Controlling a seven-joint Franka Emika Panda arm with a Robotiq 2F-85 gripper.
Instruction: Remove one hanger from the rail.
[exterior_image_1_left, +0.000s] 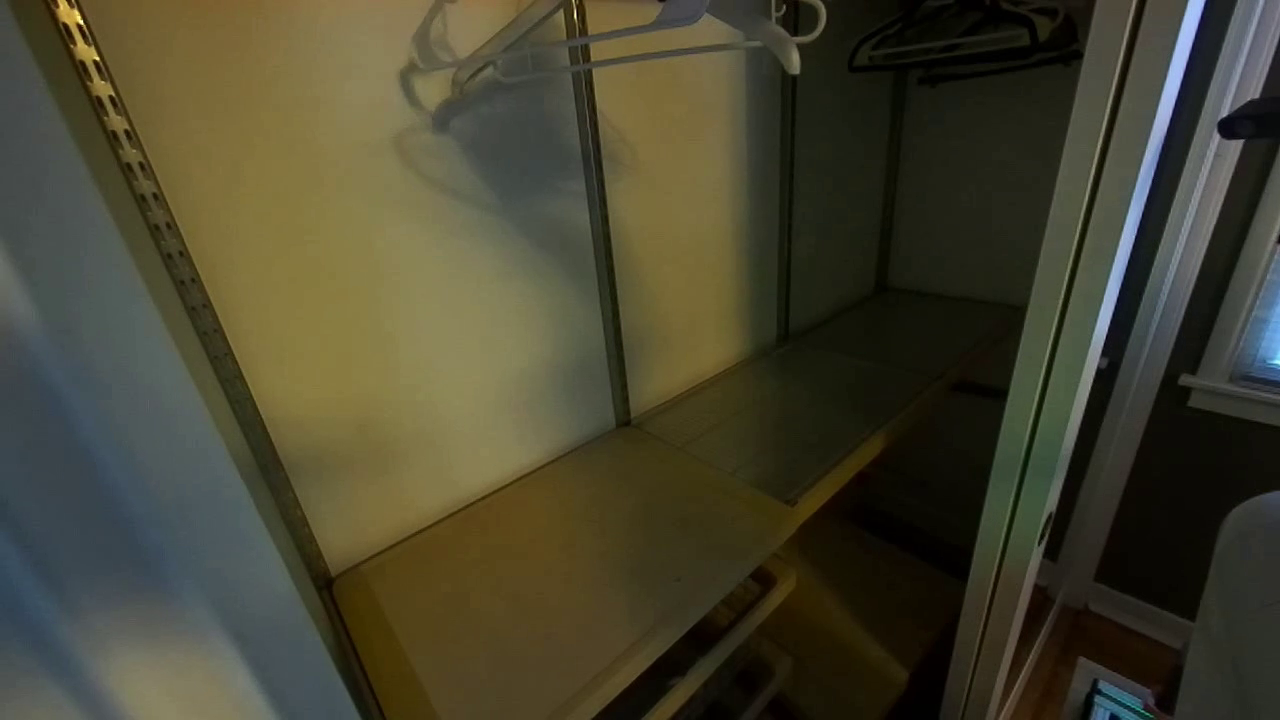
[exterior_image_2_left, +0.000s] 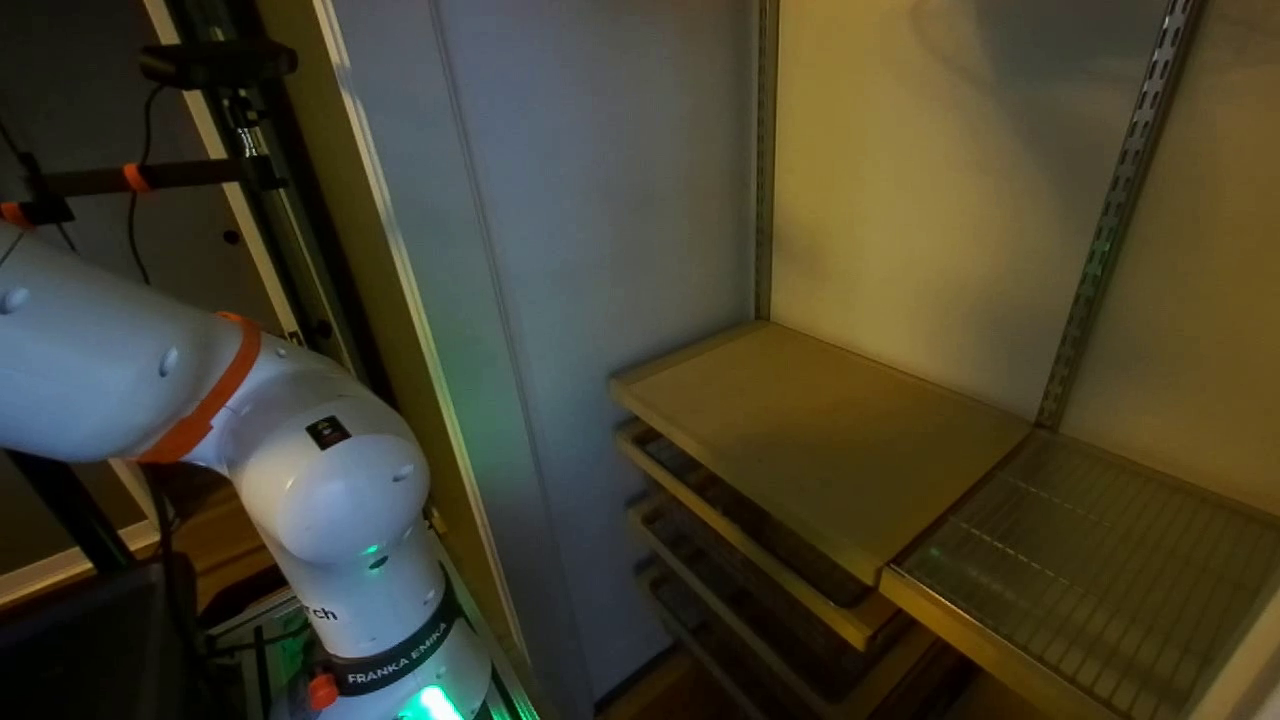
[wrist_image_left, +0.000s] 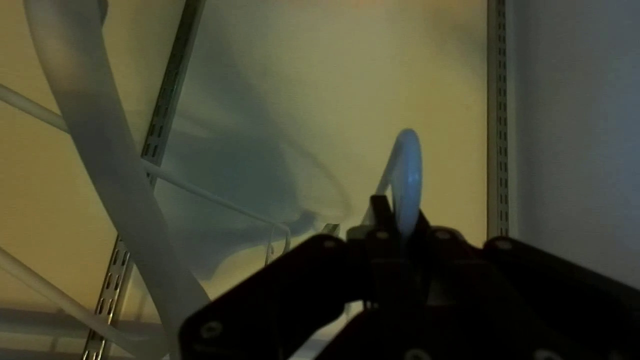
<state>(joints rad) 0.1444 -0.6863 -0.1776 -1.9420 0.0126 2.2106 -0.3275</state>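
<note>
In the wrist view, from the left, a broad, blurred white strip (wrist_image_left: 115, 150) crosses in front of a thin white rod (wrist_image_left: 210, 197) that slants across the picture. Right of these, the black two-fingered claw (wrist_image_left: 401, 212) pinches a thin white plastic clothes hanger (wrist_image_left: 411, 172); a rounded bend of it stands out past the tips. Farther right runs a slotted grey metal post (wrist_image_left: 497, 120).

In an exterior view, white triangular hangers (exterior_image_1_left: 768, 30) show high above the back right corner of a flat beige shelf (exterior_image_1_left: 560, 560); which of them the claw grips I cannot tell. Right of them, and farther off, hang black clothes hangers (exterior_image_1_left: 1040, 40).

In an exterior view, the white jointed robot arm (exterior_image_2_left: 320, 490) stands on the left, well apart from the beige shelf's left edge. Slim framed trays (exterior_image_2_left: 740, 530) sit below that shelf's front edge, and a clear ribbed shelf panel (exterior_image_2_left: 1100, 560) adjoins its right edge.
</note>
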